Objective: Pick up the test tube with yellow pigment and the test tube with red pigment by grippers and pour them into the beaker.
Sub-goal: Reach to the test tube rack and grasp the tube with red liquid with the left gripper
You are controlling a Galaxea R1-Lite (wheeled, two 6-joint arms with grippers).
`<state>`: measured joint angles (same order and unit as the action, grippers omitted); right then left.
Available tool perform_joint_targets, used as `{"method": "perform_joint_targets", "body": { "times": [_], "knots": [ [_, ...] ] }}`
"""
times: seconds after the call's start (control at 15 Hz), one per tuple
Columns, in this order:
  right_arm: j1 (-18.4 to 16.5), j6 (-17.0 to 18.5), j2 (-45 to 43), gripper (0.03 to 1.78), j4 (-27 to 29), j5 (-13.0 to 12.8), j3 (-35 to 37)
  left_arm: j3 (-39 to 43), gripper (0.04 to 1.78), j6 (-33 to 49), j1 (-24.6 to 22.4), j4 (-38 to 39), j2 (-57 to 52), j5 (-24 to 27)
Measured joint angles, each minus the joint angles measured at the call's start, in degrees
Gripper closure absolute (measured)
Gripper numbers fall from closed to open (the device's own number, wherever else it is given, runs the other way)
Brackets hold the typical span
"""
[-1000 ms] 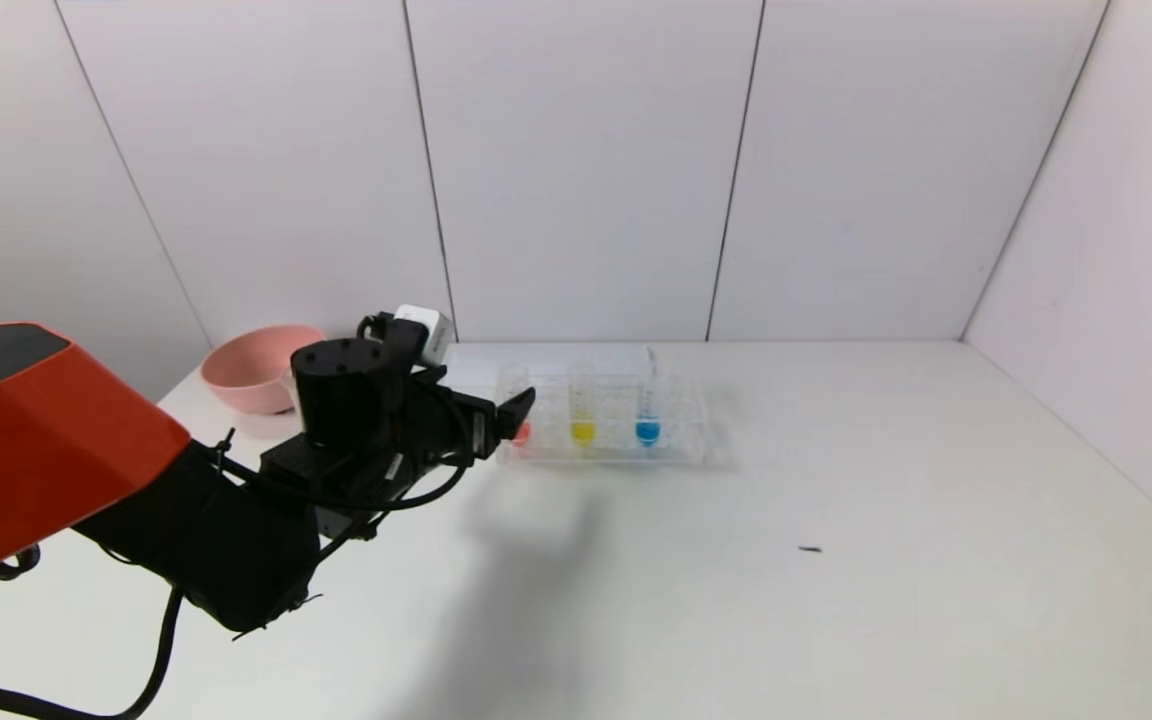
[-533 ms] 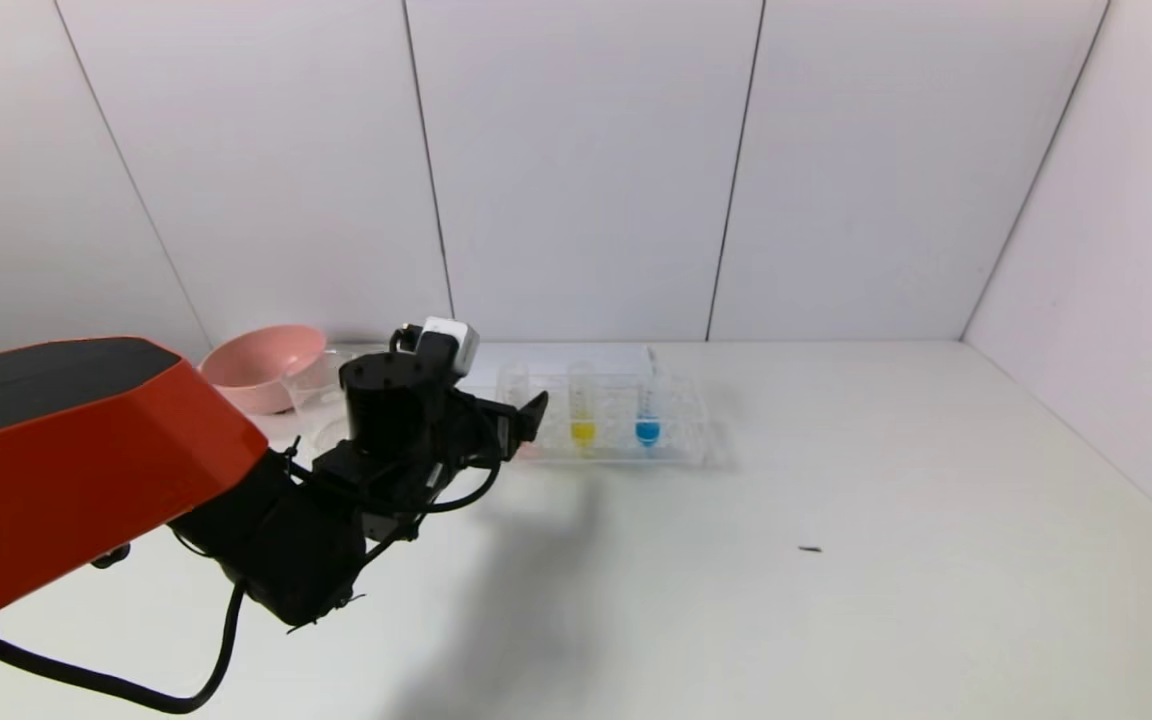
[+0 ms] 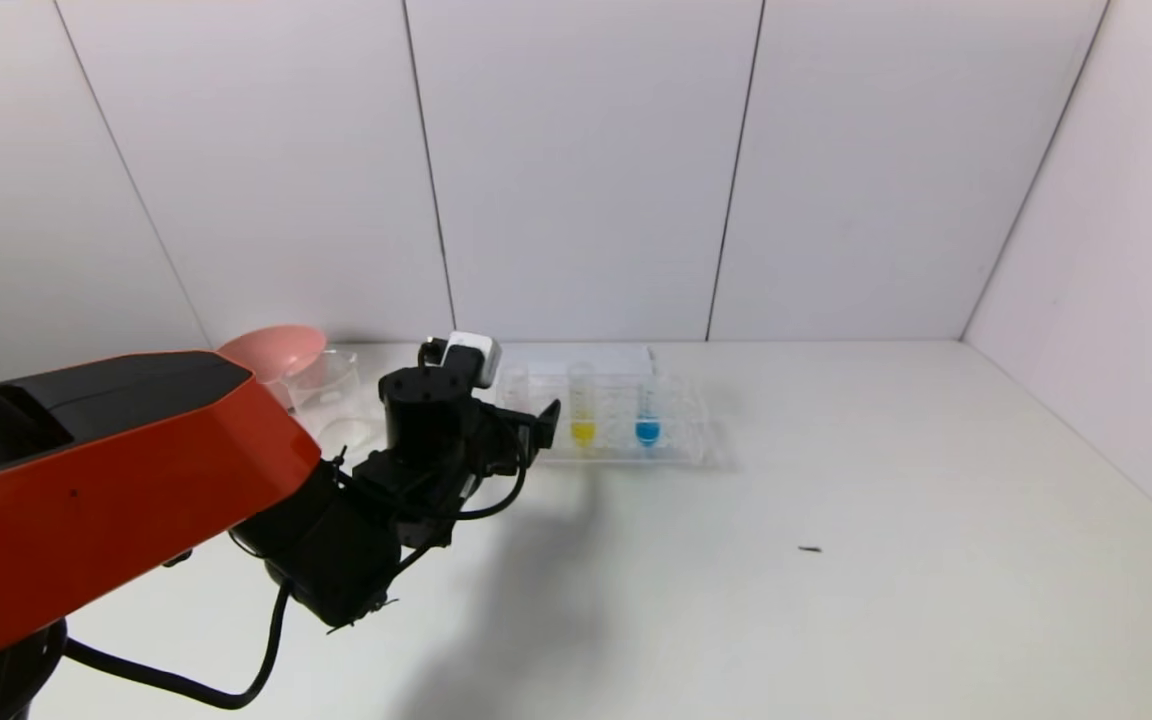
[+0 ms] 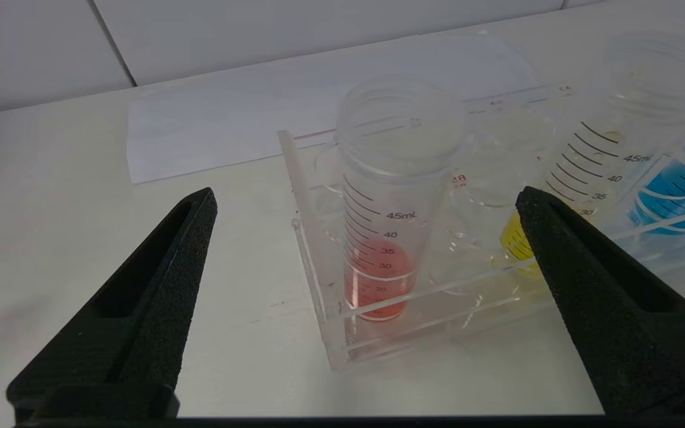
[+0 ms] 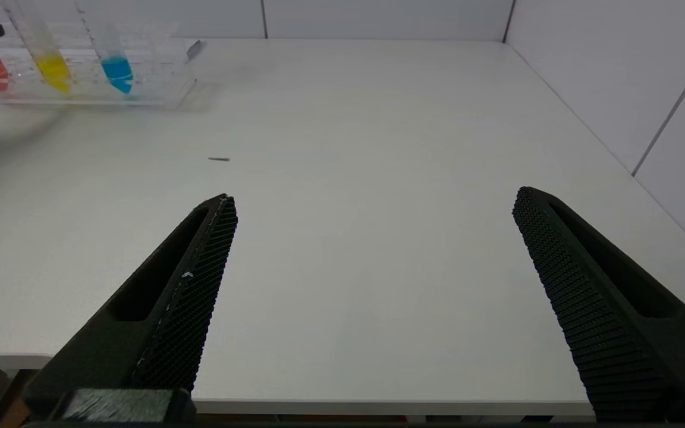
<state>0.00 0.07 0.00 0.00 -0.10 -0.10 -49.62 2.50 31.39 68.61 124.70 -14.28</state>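
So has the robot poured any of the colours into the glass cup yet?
Not yet. The red tube and yellow tube both stand partly filled in the rack, and the beaker looks empty. Right now the left gripper is wide open either side of the red tube, not touching. The right gripper waits, open, near the table's edge. Grabbing and both pours remain.

White table against white panelled walls.

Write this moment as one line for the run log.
left gripper: open, in front of red tube, no contact | right gripper: open, idle over table | tubes in rack
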Motion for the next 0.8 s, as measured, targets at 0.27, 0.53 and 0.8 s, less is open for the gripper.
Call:
{"method": "perform_joint_targets", "body": {
  "times": [0.27,0.53,0.8],
  "knots": [
    [0.0,0.02,0.0,0.11,0.0,0.0,0.0,-0.2,0.06,0.11,0.28,1.49,0.6,-0.61],
    [0.0,0.02,0.0,0.11,0.0,0.0,0.0,-0.27,0.06,0.09,0.33,2.17,0.88,-1.24],
    [0.0,0.02,0.0,0.11,0.0,0.0,0.0,-0.52,0.06,-0.39,0.39,2.17,0.96,-2.1]
  ]
}}
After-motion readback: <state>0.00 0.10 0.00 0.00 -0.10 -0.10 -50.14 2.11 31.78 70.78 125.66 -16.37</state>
